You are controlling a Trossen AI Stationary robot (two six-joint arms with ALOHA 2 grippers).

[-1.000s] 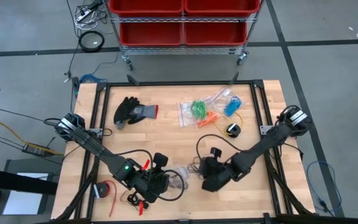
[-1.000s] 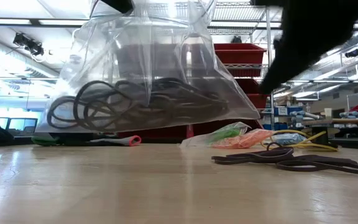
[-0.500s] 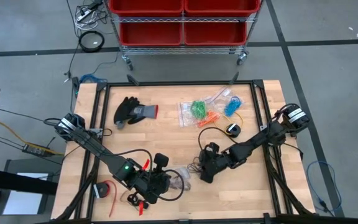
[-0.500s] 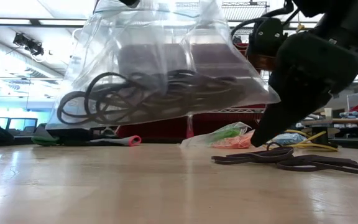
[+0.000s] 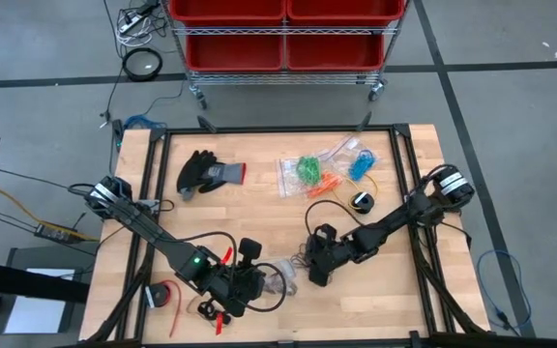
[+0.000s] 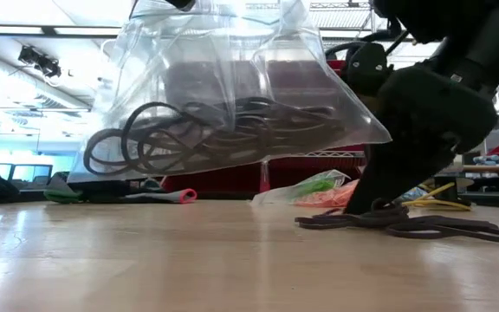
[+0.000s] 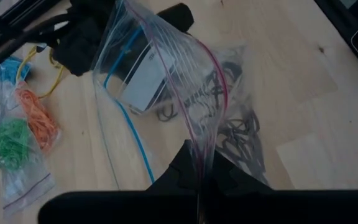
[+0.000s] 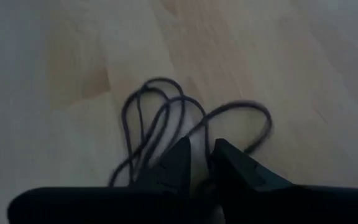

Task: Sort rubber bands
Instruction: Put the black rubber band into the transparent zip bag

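A clear zip bag (image 6: 232,95) with black rubber bands (image 6: 197,134) in its bottom hangs above the table's near middle, and my left gripper (image 7: 201,186) is shut on it. To its right, a loose bunch of black rubber bands (image 8: 166,118) lies flat on the wood (image 6: 423,227). My right gripper (image 8: 202,163) has come down on this bunch (image 5: 305,263) and its fingers are closing on some strands. Small bags of green (image 5: 307,169), orange (image 5: 329,181) and blue (image 5: 361,164) bands lie at the far middle. My left gripper pinches the bag's upper edge (image 7: 199,168), by the red zip line, between its two fingers. The bag hangs below, clear of the table, its mouth gaping. My right gripper is closing on several strands of the loose black bunch (image 8: 194,146) with its fingertips, slanting down from the table's right. The bunch still lies on the table.
A black glove with a red-edged grey cuff (image 5: 211,174) lies at the far left. A yellow cable and a small black device (image 5: 361,201) lie near the small bags. A red roll (image 5: 165,295) sits at the near left. A cart with red bins (image 5: 283,34) stands beyond the far edge.
My right gripper has sunk toward the table and moved left toward the hanging bag, its fingertips coming down onto the loose black bands. The bunch has stayed where it was on the wood.
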